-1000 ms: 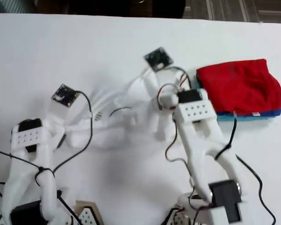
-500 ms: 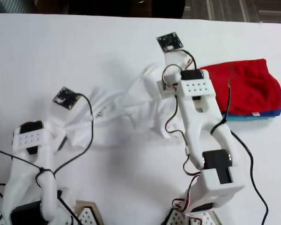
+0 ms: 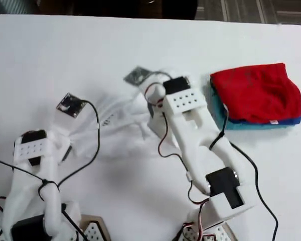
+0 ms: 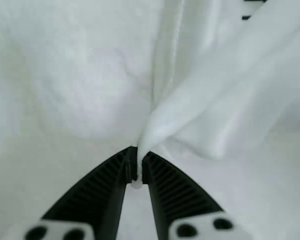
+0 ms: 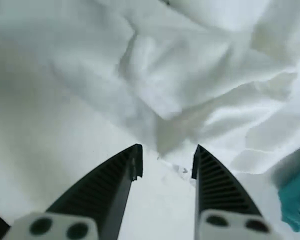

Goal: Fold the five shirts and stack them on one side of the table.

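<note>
Now the left claw (image 4: 136, 165) is clenched on a pinched fold of the white shirt (image 4: 215, 95), which spreads crumpled ahead of its tips. The right claw (image 5: 165, 162) hangs released just above the same shirt, with cloth bunched beyond its fingers. To that claw's right lies the folded stack (image 3: 253, 93), red on top, on the table (image 3: 55, 45).

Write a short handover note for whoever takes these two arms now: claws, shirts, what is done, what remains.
Left claw: shut on a fold of the white shirt.
Right claw: open, above that shirt, holding nothing.
It lies crumpled between the arms.
Red shirt on blue shirt on teal shirt, folded, at the right arm's side.
Done: three stacked.
To do: fold the white one, stack it, continue to five.
</note>
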{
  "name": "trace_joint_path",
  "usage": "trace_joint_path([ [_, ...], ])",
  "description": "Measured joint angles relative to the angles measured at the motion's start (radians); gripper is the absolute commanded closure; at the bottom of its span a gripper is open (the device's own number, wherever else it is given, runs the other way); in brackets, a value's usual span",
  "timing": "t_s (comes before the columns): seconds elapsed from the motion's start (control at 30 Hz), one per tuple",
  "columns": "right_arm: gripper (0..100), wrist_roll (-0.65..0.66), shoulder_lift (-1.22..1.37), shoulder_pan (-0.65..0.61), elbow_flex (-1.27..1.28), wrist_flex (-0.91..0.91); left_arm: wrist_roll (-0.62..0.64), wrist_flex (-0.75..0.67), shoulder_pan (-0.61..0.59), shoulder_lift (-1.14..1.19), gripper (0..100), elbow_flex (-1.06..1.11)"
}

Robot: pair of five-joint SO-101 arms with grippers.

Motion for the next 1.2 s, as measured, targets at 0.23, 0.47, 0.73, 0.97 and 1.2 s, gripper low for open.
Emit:
trace_joint_path([
  [0.23, 83.8, 0.063, 0.0, 0.078, 0.21, -0.195, 0.0, -0.002, 0.0, 0.0, 97, 0.0],
  [0.47, 83.9, 0.118, 0.008, 0.292, 0.242, -0.427, 0.0, -0.002, 0.002, 0.0, 97, 0.0],
  [0.73, 83.9, 0.123, 0.049, 0.371, 0.216, -0.482, 0.0, -0.002, 0.003, 0.0, 97, 0.0],
  [0.97, 83.9, 0.084, -0.002, 0.379, 0.038, -0.282, 0.0, -0.002, 0.003, 0.0, 97, 0.0],
  [1.2, 83.7, -0.028, -0.118, 0.239, -0.006, -0.147, 0.0, -0.002, 0.003, 0.0, 97, 0.0],
])
